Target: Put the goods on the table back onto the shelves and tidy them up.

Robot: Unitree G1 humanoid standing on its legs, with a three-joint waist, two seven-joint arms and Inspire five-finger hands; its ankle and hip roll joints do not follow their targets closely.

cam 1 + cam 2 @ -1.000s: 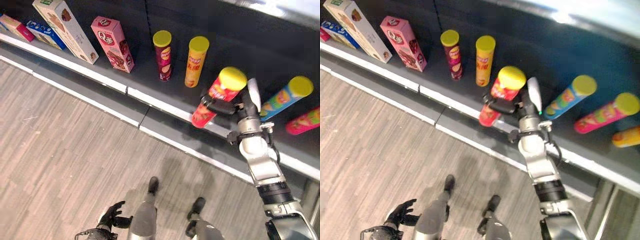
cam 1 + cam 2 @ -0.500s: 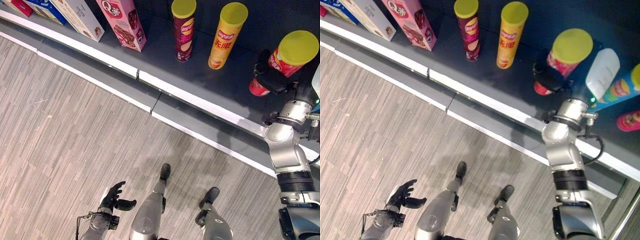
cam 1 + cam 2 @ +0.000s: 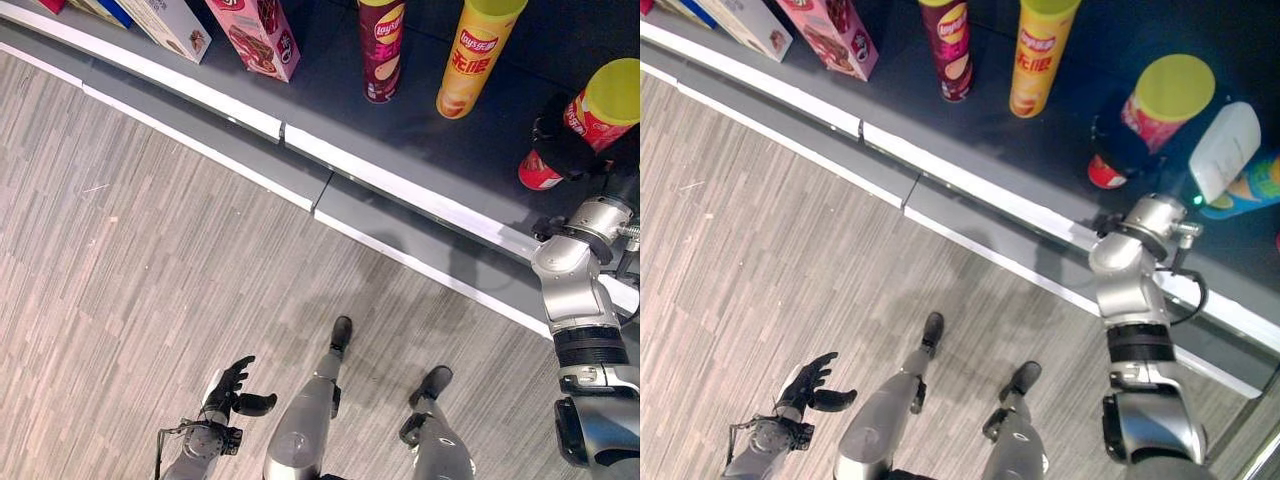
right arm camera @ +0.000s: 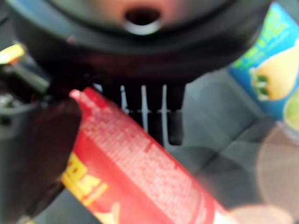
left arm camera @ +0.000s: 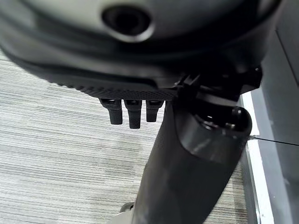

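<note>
The red can stands on the shelf, near its front edge, base on the board and yellow lid leaning up and away toward the shelf's back, so its long axis is close to upright. The right hand wraps its lower body, fingers curled behind it and thumb in front. A yellow can and a maroon can stand further along. The left hand hangs relaxed, holding nothing, well apart over the floor.

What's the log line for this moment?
right hand: shut on red can, on shelf | left hand: open, idle, low
</note>
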